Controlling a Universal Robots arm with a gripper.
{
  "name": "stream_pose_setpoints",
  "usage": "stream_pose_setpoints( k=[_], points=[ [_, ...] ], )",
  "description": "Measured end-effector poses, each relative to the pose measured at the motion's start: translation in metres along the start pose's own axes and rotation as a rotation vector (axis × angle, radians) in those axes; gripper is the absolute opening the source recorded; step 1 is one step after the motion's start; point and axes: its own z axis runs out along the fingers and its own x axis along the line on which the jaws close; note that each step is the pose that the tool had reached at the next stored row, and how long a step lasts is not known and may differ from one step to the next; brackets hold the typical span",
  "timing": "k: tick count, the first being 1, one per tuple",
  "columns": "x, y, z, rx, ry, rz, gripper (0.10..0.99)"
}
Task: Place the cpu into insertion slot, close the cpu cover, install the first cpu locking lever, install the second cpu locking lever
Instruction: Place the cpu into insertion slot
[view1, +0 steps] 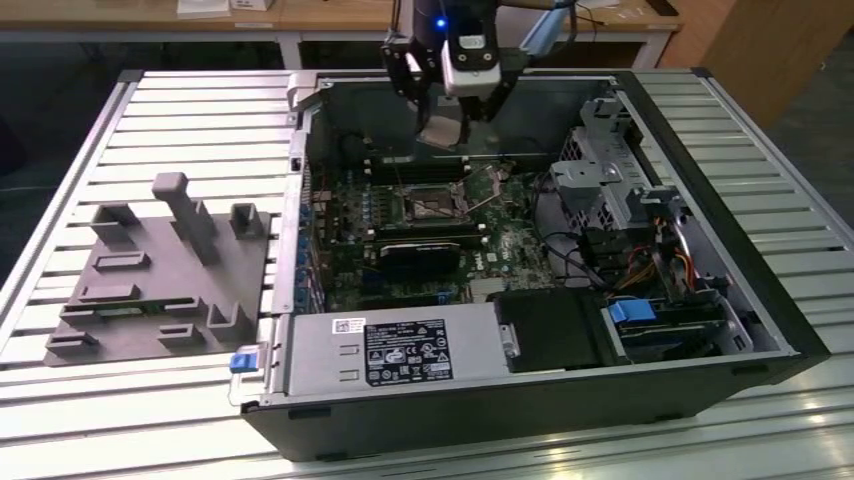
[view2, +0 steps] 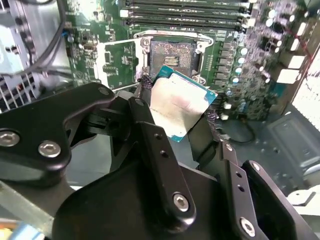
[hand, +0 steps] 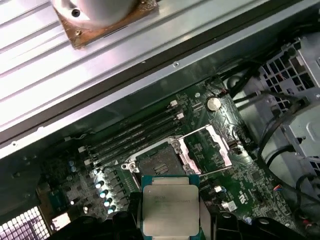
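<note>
My gripper (view1: 447, 118) hangs over the back part of the open computer case, shut on the cpu (view1: 442, 126). In both wrist views the cpu (view2: 181, 104) (hand: 167, 207) is a flat silver-topped square with a green edge, clamped between the black fingers (view2: 145, 107). It is held tilted above the board, apart from the insertion slot (view2: 172, 54) (hand: 155, 162) (view1: 430, 205). The slot lies bare, with a dark centre and a metal rim. The cpu cover (hand: 207, 150) (view2: 117, 62) stands swung open beside the slot.
Long black memory slots (hand: 135, 132) run beside the socket. A black block (view1: 420, 255) sits nearer the front on the board. A power supply (view1: 400, 350), a drive cage (view1: 601, 180) and cables (view1: 641, 270) crowd the case. A grey fixture (view1: 160, 270) lies on the slatted table at the exterior view's left.
</note>
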Motion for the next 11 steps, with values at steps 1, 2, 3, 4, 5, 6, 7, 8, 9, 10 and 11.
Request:
stream_pose_setpoints(
  k=[1, 2, 3, 4, 5, 6, 7, 8, 9, 10, 11],
  points=[
    [0.0, 0.0, 0.0002, 0.0, -0.0016, 0.018, 0.541],
    [0.0, 0.0, 0.0005, -0.001, -0.0032, 0.036, 0.541],
    [0.0, -0.0001, 0.0007, -0.001, -0.0048, 0.054, 0.541],
    [0.0, -0.0001, 0.0009, -0.001, -0.0064, 0.072, 0.541],
    [0.0, -0.0001, 0.0012, -0.001, -0.0082, 0.091, 0.541],
    [0.0, -0.0001, 0.0014, -0.001, -0.0098, 0.109, 0.541],
    [0.0, -0.0002, 0.0016, -0.002, -0.0114, 0.127, 0.541],
    [0.0, -0.0002, 0.0019, -0.002, -0.013, 0.145, 0.541],
    [0.0, -0.0002, 0.0021, -0.002, -0.0147, 0.163, 0.541],
    [0.0, -0.0002, 0.0024, -0.002, -0.0163, 0.181, 0.541],
    [0.0, -0.0003, 0.0027, -0.002, -0.0181, 0.2, 0.541]
  ],
)
